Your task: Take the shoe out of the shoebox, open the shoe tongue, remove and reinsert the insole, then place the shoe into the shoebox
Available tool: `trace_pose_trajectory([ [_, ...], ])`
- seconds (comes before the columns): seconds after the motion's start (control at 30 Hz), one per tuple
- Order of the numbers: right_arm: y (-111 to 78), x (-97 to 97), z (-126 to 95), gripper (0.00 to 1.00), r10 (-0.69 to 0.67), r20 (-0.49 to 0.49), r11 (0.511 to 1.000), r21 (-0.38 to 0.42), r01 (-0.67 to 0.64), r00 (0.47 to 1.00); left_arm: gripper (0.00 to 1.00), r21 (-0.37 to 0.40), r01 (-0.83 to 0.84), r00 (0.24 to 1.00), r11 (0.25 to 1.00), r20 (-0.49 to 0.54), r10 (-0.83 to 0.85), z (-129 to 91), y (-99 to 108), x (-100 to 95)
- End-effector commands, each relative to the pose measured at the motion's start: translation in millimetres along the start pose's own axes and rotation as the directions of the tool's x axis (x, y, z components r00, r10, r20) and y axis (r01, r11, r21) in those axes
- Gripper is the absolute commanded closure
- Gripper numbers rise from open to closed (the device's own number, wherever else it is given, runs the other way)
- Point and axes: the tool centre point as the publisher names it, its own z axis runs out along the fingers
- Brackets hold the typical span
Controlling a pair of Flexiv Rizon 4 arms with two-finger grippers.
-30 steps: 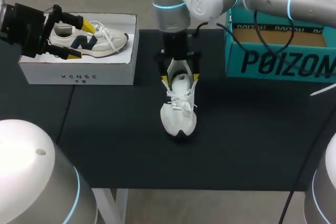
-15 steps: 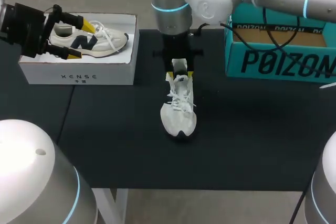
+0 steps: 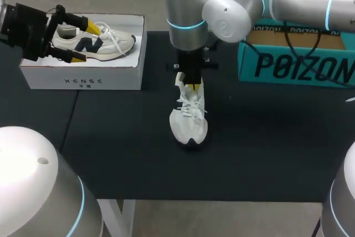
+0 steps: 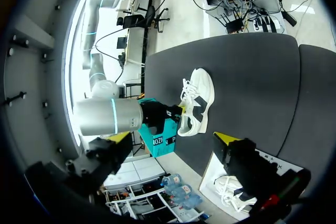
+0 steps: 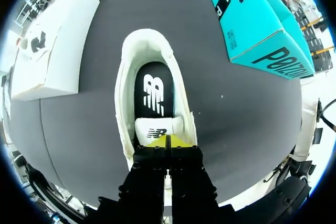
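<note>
Right pincer (image 5: 168,141), tips pressed together, sits at the tongue (image 5: 157,128) of the white shoe (image 3: 188,120) lying on the counter (image 3: 266,137). Left pincer (image 3: 83,41), fingers spread, hovers over the white shoebox (image 3: 83,80).

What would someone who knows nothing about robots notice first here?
Probably the white shoe lying alone in the middle of the table, with the right arm standing over it, jaws closed together at its tongue. Next, the white shoebox at the left holding a second shoe, the left arm at its heel end with jaws spread open, and the bright teal box at the right.
</note>
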Motion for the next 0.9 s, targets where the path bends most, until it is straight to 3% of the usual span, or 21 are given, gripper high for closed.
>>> trace_pose_trajectory([
  [0.03, 6.1, 5.6, 12, 1.0, 0.01, -0.004, 1.0, 0.021, -0.01, 1.0, 0.0, 0.0, -0.001, 1.0, 1.0, -0.003, 0.001, 0, 0, -0.1],
  [0.17, 6.8, -1.3, -15, 1.0, -0.024, -0.064, 0.999, -0.046, 0.021, 0.998, 0.0, 0.0, -0.001, 1.0, 1.0, -0.003, 0.001, 0, 0, -0.1],
  [0.27, 8.3, -2.8, -38, 1.0, -0.255, -0.191, 0.963, -0.135, 0.232, 0.948, 0.0, 0.0, -0.001, 1.0, 1.0, -0.003, 0.001, 0, 0, -0.1],
  [0.33, 4.2, -0.5, -48, 1.0, -0.505, -0.203, 0.86, -0.2, 0.469, 0.839, 0.0, 0.0, -0.001, 1.0, 1.0, -0.003, 0.001, 0, 0, -0.1],
  [0.37, -1.1, 0.0, -52, 1.0, -0.66, -0.201, 0.75, -0.229, 0.621, 0.724, 0.0, 0.0, -0.001, 1.0, 1.0, -0.003, 0.001, 0, 0, -0.1],
  [0.4, -7.5, -0.9, -56, 1.0, -0.773, -0.214, 0.633, -0.209, 0.745, 0.597, 0.0, 0.0, -0.001, 1.0, 1.0, -0.003, 0.001, 0, 0, -0.1],
  [0.43, -8.6, -3.9, -59, 1.0, -0.804, -0.102, 0.593, -0.2, 0.78, 0.586, 0.0, 0.0, -0.001, 1.0, 1.0, -0.003, 0.001, 0, 0, -0.1],
  [0.87, -8.6, -3.9, -59, 1.0, -0.804, -0.102, 0.593, -0.2, 0.78, 0.586, 0.0, 0.0, -0.001, 1.0, 1.0, -0.003, 0.001, 0, 0, -0.1],
  [0.9, -3.4, -2.6, -57, 1.0, -0.869, -0.04, 0.486, -0.251, 0.837, 0.493, 0.0, 0.0, -0.001, 1.0, 1.0, -0.003, 0.001, 0, 0, -0.1],
])
